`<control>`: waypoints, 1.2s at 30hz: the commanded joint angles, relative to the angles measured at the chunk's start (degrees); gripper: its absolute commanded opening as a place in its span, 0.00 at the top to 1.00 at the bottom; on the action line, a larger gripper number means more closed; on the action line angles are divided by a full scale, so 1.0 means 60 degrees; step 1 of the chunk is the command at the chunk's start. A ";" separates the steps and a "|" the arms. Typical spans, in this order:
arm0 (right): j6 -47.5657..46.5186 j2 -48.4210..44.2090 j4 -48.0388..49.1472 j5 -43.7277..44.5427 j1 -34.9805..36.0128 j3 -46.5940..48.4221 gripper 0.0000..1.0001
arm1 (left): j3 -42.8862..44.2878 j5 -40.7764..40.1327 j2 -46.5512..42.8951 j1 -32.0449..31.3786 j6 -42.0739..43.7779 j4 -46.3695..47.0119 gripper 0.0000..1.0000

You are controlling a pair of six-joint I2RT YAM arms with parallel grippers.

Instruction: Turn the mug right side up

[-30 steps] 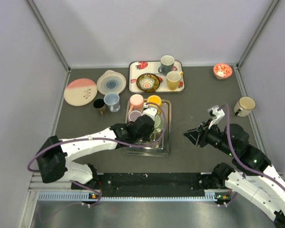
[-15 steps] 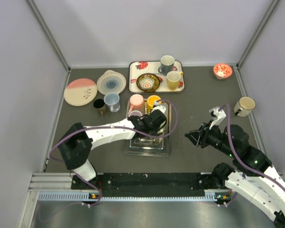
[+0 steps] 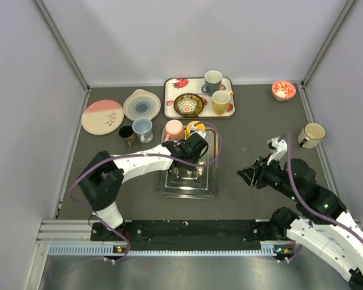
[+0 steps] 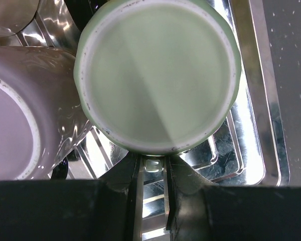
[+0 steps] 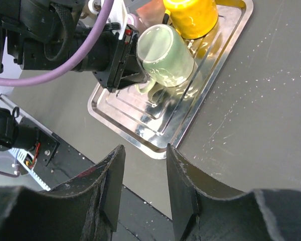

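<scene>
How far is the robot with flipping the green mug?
Done: the left gripper is shut on the handle of the green mug. In hand: the mug is tipped sideways over the metal tray, base showing. Left: turn its opening upward and set it down. The right gripper hangs open.

Lab: plain-walled enclosure, mounting rail

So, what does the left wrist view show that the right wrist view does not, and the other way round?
Only the left wrist: the left gripper with fingers close together, a pale green bit between them. Only the right wrist: the yellow mug, the handle of the green mug, the purple cable, and the open right gripper. Both: the green mug on the metal tray.
</scene>
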 commanded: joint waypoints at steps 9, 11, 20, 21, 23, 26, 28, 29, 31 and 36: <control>-0.0079 0.0044 -0.0233 0.0675 0.0096 0.0557 0.53 | 0.0613 0.0311 0.0268 0.0314 0.0038 0.0249 0.71; -0.0094 0.0176 -0.0291 0.0807 0.0096 0.0616 0.50 | 0.0481 0.0326 0.0151 0.0329 0.0009 0.0249 0.64; 0.0199 0.1463 -0.1988 0.4551 0.0082 0.1845 0.35 | -0.0207 0.0604 -0.1957 0.0008 -0.0123 0.0161 0.55; 0.0155 0.1886 -0.2281 0.5094 0.0067 0.2137 0.34 | -0.0266 0.0575 -0.2394 -0.0196 -0.0123 0.0190 0.53; -0.0107 0.2298 -0.2371 0.6151 -0.0194 0.2402 0.32 | -0.0441 0.0517 -0.2822 -0.0388 -0.0182 0.0263 0.52; -0.0196 0.3206 -0.2357 0.6389 -0.1087 0.2886 0.31 | -0.0792 0.0487 -0.3598 -0.0754 -0.0299 0.0628 0.50; -0.0168 0.3820 -0.2153 0.5385 -0.2739 0.3106 0.30 | -0.1157 0.0429 -0.4053 -0.0930 -0.0416 0.0979 0.48; -0.0051 0.3983 -0.1963 0.5001 -0.3383 0.3106 0.30 | -0.1305 0.0385 -0.4199 -0.0974 -0.0474 0.1097 0.47; 0.0125 0.4465 -0.1466 0.4210 -0.4952 0.2815 0.30 | -0.1714 0.0341 -0.4507 -0.1004 -0.0591 0.1404 0.45; 0.1076 0.5873 -0.1040 0.4002 -0.6622 0.2477 0.28 | -0.2491 0.0063 -0.5137 -0.1004 -0.0782 0.1772 0.42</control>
